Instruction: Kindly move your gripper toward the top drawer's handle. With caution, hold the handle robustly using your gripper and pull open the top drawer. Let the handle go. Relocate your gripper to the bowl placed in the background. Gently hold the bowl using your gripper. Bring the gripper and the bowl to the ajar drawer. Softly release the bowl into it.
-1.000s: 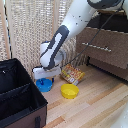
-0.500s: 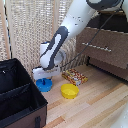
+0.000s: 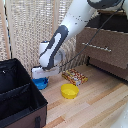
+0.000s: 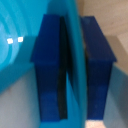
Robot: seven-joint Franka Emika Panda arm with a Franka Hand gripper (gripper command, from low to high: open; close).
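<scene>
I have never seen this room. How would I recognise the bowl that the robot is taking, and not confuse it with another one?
Find the big black fabric box at the exterior view's left, then the white robot arm reaching down just beside it. The gripper is at the blue bowl on the wooden floor, its fingers astride the rim. The other bowl nearby is yellow and untouched.

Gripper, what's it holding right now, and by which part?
The gripper holds the blue bowl by its rim, one finger inside, one outside.

White tool (image 3: 39,75) down at blue bowl (image 3: 41,83), yellow bowl (image 3: 69,90) nearby on wooden floor (image 3: 95,107).
</scene>
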